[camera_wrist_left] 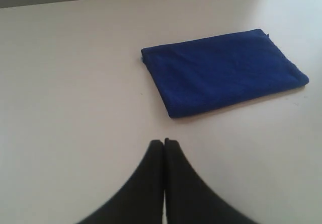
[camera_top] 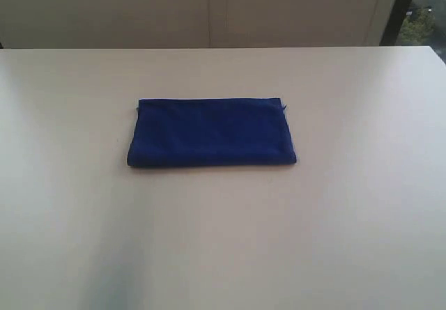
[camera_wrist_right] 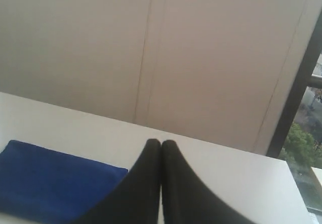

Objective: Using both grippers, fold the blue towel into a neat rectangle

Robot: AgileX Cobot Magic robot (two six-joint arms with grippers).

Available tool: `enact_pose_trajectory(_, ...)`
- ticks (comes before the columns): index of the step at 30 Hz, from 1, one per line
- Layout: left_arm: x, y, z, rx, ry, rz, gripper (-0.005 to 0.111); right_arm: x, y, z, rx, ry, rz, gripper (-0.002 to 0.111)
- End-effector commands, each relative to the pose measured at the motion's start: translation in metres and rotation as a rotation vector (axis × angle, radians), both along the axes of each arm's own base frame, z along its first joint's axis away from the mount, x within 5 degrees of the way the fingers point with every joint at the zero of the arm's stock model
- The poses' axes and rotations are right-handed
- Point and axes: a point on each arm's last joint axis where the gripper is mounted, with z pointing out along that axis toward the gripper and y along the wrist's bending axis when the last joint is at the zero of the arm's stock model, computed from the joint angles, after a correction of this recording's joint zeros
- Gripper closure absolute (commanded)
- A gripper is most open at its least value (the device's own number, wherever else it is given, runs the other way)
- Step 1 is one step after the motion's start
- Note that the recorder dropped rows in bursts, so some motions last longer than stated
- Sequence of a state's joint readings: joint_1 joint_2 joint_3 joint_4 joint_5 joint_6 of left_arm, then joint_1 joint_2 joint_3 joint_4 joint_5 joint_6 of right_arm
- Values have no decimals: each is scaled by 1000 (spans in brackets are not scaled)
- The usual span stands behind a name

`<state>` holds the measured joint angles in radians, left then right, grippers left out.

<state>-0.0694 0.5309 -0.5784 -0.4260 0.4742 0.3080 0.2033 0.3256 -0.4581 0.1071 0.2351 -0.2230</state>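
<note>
The blue towel (camera_top: 211, 132) lies flat on the white table (camera_top: 348, 219), folded into a compact rectangle near the middle. The left wrist view shows the towel (camera_wrist_left: 224, 72) ahead of my left gripper (camera_wrist_left: 164, 142), whose black fingers are pressed together with nothing between them, well clear of the cloth. In the right wrist view my right gripper (camera_wrist_right: 161, 142) is also shut and empty, raised above the table, with one end of the towel (camera_wrist_right: 50, 181) beside it. Neither gripper appears in the exterior view.
A beige panelled wall (camera_top: 209, 10) runs behind the table's far edge. A dark window frame (camera_top: 401, 7) with greenery outside stands at the back right. Bare tabletop surrounds the towel on all sides.
</note>
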Motion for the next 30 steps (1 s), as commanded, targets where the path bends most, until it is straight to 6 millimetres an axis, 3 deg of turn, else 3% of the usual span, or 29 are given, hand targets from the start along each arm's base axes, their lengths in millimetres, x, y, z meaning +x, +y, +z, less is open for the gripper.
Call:
enact_pose_trajectory(1,-2,-1,-4,-5,25,-16,107,1,-1,-6,-18,-18,-12,108)
enact_pose_trajectory(19,-2,-1,-4,-3,24,-17,107,1,-1,-6,-18,-16,-12,108)
enact_pose_trajectory(27,-2,-1,-4,-3,23,-16,107,-3,-6,-28,-22,3,-67,108)
enact_pose_trajectory(30,-2,-1,-4,-4,21,-15,107,-9,-13,-48,-23,11,-159,108)
